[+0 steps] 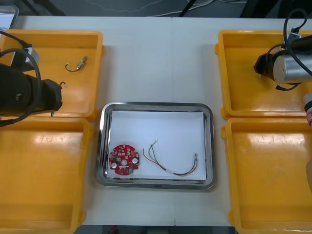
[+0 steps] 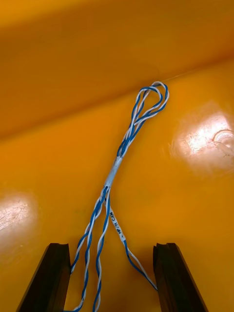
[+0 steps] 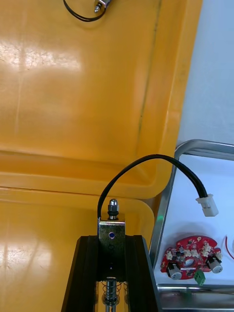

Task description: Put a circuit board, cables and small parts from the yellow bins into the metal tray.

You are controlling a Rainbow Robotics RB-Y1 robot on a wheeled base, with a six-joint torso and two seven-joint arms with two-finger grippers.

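Two jobs look to be in hand at once. The left gripper has its fingers clamped on a small metal part and hangs over the near wall of the far left bin, just beside the metal tray. From the part a black cable arches out to a white plug that dangles short of the tray's corner. I judge this to be the carry across. The next move calls for a short shift over the rim and a release on bare white liner, clear of the circuit board and the red and yellow cable already lying in the tray.

The right gripper is low in the far right bin, fingers apart, straddling the tail of the blue and white cable — a grasp not yet made, I would say. It needs to close where the strands bunch.

That cable is thin, limp and twisted, doubled into a loop at its far end. The bins are glossy hard plastic — slippery, I would guess. The tray's rim is polished steel on the pale counter, and the board is round, red and studded with parts. A second metal part with its own black loop lies in the far left bin.
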